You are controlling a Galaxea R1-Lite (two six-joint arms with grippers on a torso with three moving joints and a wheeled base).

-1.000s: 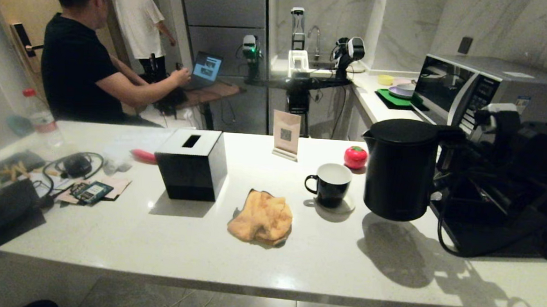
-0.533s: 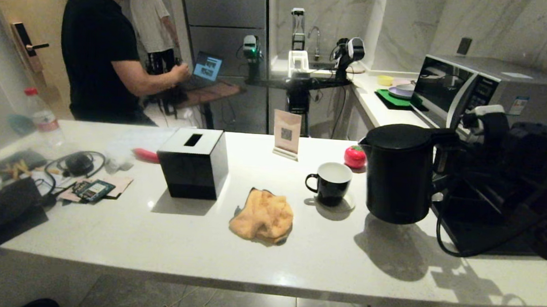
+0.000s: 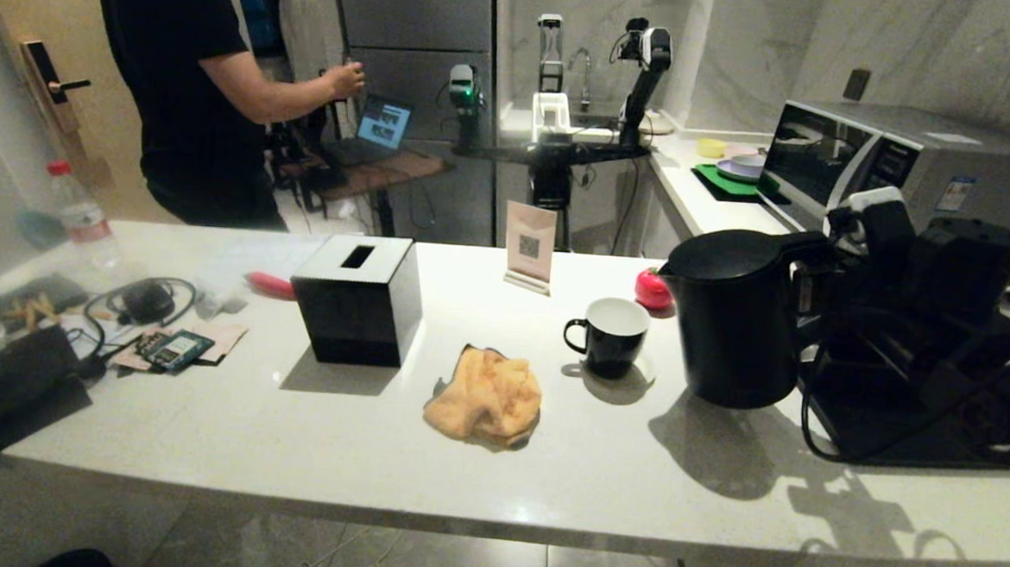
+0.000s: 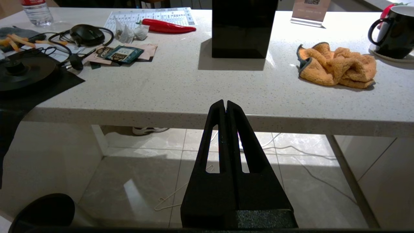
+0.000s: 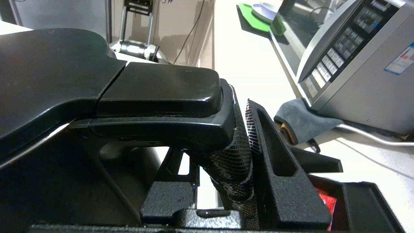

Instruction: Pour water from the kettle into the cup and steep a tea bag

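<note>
Kettle [image 3: 732,321] is held up over the right part of the counter [image 3: 375,449], its spout turned toward the cup [image 3: 610,337], which sits on a small coaster just beside it, with an orange cloth [image 3: 483,399] lying nearer the front edge. In the right wrist view the right gripper [image 5: 226,142] has its fingers clamped on the kettle's loop handle, one finger through the loop and the other on the outside. The left gripper [image 4: 225,105] is held higher than the counter top with its fingers pressed together, idle. The step in hand looks like carrying the kettle over to pour. To do it well, the grip should sit firmly on the handle so the heavy body does not swing, the spout should come over the white inside of the cup before any tilt, and the tilt should be slow, since the cup is small and the red tomato-shaped object [image 3: 653,289] stands close behind.
</note>
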